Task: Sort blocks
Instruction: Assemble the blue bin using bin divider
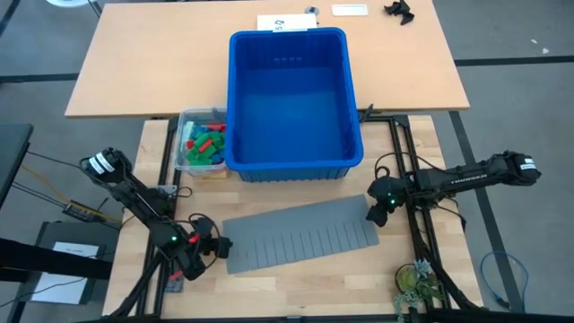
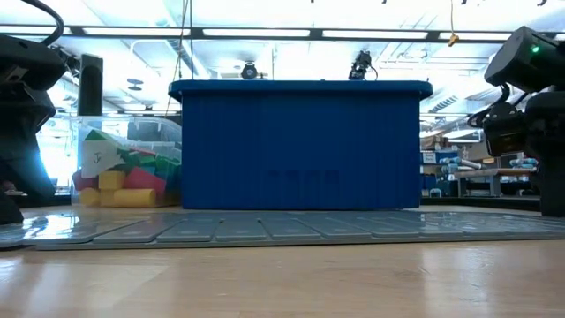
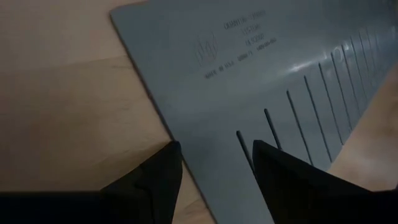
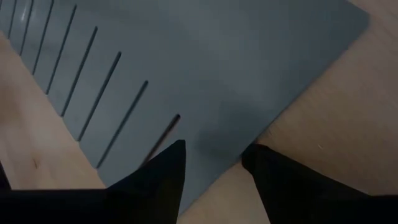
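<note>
Both grippers sit at opposite ends of the grey slotted divider sheet (image 1: 300, 235), which lies flat on the worktop (image 1: 296, 287) in front of the large blue bin (image 1: 291, 99). That bin is the biggest thing here and looks bare inside from above. The sheet is next in size, a long panel cut with a row of narrow slots along one edge.

At its left end the left gripper (image 1: 213, 247) has its fingers spread to either side of the sheet's corner, as its wrist view shows, with the corner edge running into the gap and no contact I can confirm. At the right end the right gripper (image 1: 377, 212) likewise straddles the sheet's edge, jaws apart and not visibly clamped.

Smallest are the blocks (image 1: 204, 141), a heap of red, yellow, blue and green bricks sitting in the small clear tub (image 1: 183, 154), which stands just beside the bin's left wall.

Judging by this, sorting proper has not begun; the step in hand seems to be taking hold of the divider. Next, both sets of jaws would need to close on the thin edge together, then lift evenly so the sheet does not twist.
</note>
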`<move>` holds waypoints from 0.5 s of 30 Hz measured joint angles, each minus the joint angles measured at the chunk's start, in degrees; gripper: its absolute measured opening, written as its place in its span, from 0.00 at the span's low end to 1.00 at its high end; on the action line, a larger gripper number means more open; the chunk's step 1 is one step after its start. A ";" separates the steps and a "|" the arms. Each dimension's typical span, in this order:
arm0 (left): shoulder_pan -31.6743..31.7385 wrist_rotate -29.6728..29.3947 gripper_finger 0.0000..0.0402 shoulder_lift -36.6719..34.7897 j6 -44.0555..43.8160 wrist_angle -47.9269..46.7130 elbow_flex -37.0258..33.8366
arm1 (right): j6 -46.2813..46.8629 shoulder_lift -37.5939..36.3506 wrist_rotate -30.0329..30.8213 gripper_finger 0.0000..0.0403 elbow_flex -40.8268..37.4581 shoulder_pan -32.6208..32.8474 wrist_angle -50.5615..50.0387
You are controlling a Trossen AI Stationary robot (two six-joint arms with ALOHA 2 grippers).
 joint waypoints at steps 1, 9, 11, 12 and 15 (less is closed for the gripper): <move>0.02 0.06 0.52 0.00 0.65 0.00 0.00 | -0.02 -0.03 -0.16 0.47 -0.02 -0.27 0.00; -2.23 -4.73 0.52 0.22 1.58 -0.47 -0.22 | -0.32 -0.07 -0.38 0.46 -0.14 -1.66 0.18; -2.92 -5.28 0.52 0.22 -0.68 -0.08 -0.21 | -0.47 -0.07 -0.81 0.45 -0.22 -2.04 0.50; -3.08 -5.09 0.52 0.22 -1.52 0.18 -0.20 | -0.60 -0.04 -1.10 0.45 -0.25 -2.19 0.68; -3.14 -4.43 0.52 0.22 -2.18 -0.06 -0.20 | -1.75 -0.04 -1.65 0.45 -0.35 -2.45 1.03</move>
